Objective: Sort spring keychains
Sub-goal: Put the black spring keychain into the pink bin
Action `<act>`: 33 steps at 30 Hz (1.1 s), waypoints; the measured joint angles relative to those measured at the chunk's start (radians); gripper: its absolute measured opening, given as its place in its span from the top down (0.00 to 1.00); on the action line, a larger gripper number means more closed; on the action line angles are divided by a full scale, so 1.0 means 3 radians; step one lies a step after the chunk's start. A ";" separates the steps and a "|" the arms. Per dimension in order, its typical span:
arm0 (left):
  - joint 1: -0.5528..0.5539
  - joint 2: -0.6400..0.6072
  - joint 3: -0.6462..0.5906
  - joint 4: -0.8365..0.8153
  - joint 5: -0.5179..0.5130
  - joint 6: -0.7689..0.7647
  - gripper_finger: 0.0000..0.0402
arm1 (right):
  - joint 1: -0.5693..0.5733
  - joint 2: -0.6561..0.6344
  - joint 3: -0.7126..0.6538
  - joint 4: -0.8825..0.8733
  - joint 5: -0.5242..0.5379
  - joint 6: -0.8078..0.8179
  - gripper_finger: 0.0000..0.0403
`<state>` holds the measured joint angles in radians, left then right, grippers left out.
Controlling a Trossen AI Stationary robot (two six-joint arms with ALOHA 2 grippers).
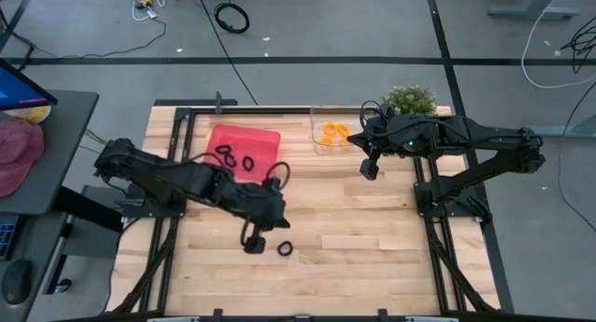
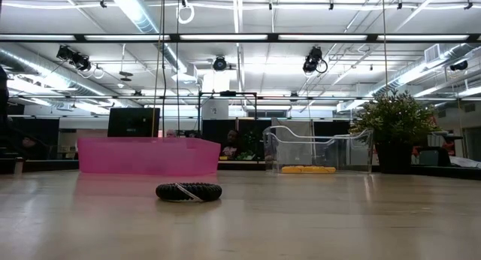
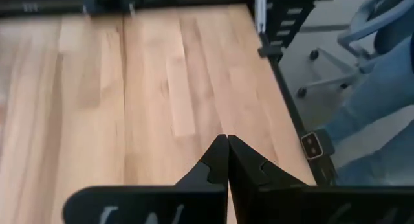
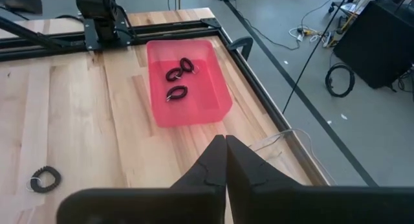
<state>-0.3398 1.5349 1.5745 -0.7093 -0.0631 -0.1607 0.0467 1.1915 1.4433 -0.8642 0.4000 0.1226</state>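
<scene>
One black spring keychain [image 1: 285, 249] lies flat on the wooden table near its middle front; it also shows in the low view [image 2: 189, 191] and the right wrist view [image 4: 45, 179]. Three black keychains [image 4: 179, 78] lie in the pink tray [image 1: 244, 151]. Orange keychains [image 1: 333, 132] lie in the clear bin [image 1: 328, 136]. My left gripper [image 1: 253, 245] is shut and empty, just left of the loose keychain; its shut fingertips show in the left wrist view [image 3: 227, 141]. My right gripper [image 1: 369, 170] is shut and empty, above the right edge of the clear bin.
A potted plant [image 1: 411, 100] stands at the table's far right corner, beside the clear bin. Bare wood [image 1: 372, 238] stretches across the table's front and right. Dark frame rails [image 1: 428, 220] run along the table's sides.
</scene>
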 joint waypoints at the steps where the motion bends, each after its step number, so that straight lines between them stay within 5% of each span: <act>1: -0.0005 0.0031 0.0000 -0.0024 0.0000 -0.0053 1.00 | 0.0000 0.0000 0.0000 0.0001 0.0000 0.0000 0.99; 8: 0.0022 0.0192 0.0000 -0.0549 -0.0035 -0.0612 0.97 | 0.0000 0.0000 0.0000 -0.0046 -0.0001 0.0000 0.98; 23: 0.0053 0.0685 -0.0004 -0.0697 -0.0275 -0.0388 0.55 | 0.0000 0.0000 0.0000 -0.0078 -0.0002 -0.0001 0.98; 33: 0.0032 0.1205 -0.0004 -0.0718 -0.0214 -0.0478 0.51 | -0.0001 0.0000 0.0000 -0.0099 -0.0001 -0.0001 0.98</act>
<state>-0.3302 1.8964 1.5734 -0.9247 -0.1273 -0.3042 0.0463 1.1915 1.4433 -0.8940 0.3996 0.1223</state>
